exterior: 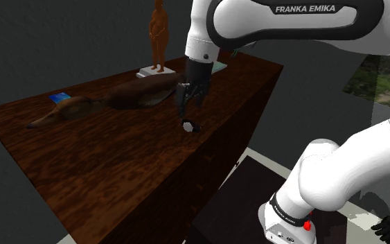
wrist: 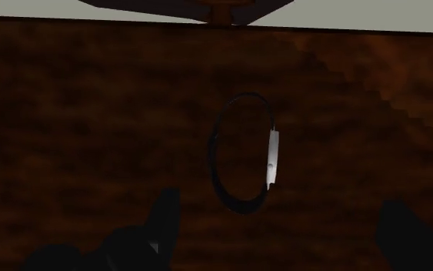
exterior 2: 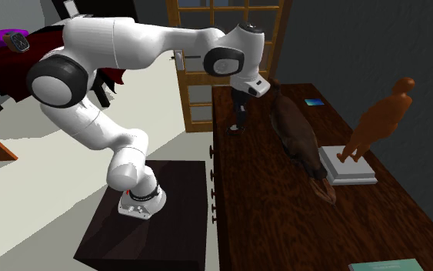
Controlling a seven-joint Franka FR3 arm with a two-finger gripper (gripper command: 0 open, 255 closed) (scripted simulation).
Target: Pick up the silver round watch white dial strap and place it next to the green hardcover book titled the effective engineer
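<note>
The watch (wrist: pixel 241 154) rests on its side on the dark wooden table, its dark strap forming a loop and its silver case (wrist: pixel 272 158) seen edge-on. My gripper (wrist: pixel 284 235) is open, its fingers (wrist: pixel 164 223) spread wide, with the watch ahead of them and nothing held. From the shoulder view the gripper (exterior: pixel 184 111) hangs just above the watch (exterior: pixel 189 126) near the table's front edge. The green book (exterior: pixel 218 66) lies flat at the far corner behind the arm. It is also at the lower right of the second exterior view, as the green book (exterior 2: pixel 388 265).
A long brown bird figure (exterior: pixel 110 99) lies across the table (exterior: pixel 103 173). An orange human statue (exterior 2: pixel 376 123) stands on a pale base (exterior 2: pixel 348 165). A small blue card (exterior 2: pixel 313 102) lies at the far end. The table edge with drawer knobs (exterior 2: pixel 211 185) faces the stand.
</note>
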